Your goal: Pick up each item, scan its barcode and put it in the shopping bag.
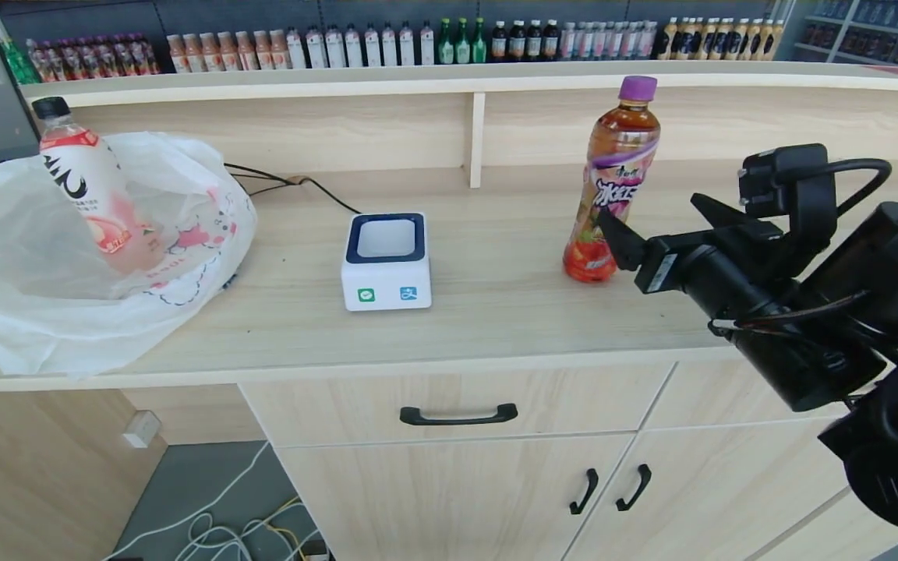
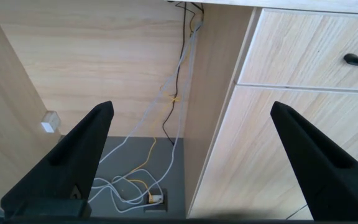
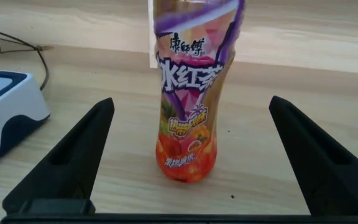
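**Item:** tea bottle [image 1: 613, 179], purple cap, orange-and-purple sleeve. It stood upright on the wooden counter [image 1: 496, 319], toward the robot's right. It was well apart from the scanner [image 1: 385, 261] and farther again from the shopping bag [image 1: 28, 327]. Neither lifted nor scanned.

**Right gripper** [image 1: 648, 210]: fingers spread wide and holding nothing, levelled at the bottle's lower half. The nearer finger lay just beside the sleeve. In the right wrist view the bottle sat centred between the two fingers and touched neither. Step judged in hand: final approach and grasp.

**Handling notes (judgement):**
- Advance straight until the body sits deep between the fingers.
- Close on the narrowed waist above the bulged base.
- Keep the bottle centred. It was tall and slim, and would likely tip if one finger met it first.
- The sleeve looked slick, so a firm close was advisable.
- The barcode's position could not be made out. Expect to turn the bottle over the scanner's window, which faced upward.

**Left gripper** [image 2: 191, 106]: fingers apart and empty. It hung below counter level before the cupboard front [image 2: 278, 124], with loose cables [image 2: 135, 186] on the floor beneath.

**Bag:** white and open-mouthed, at the counter's left end. It already held a black-capped bottle [image 1: 94, 195] leaning inside.
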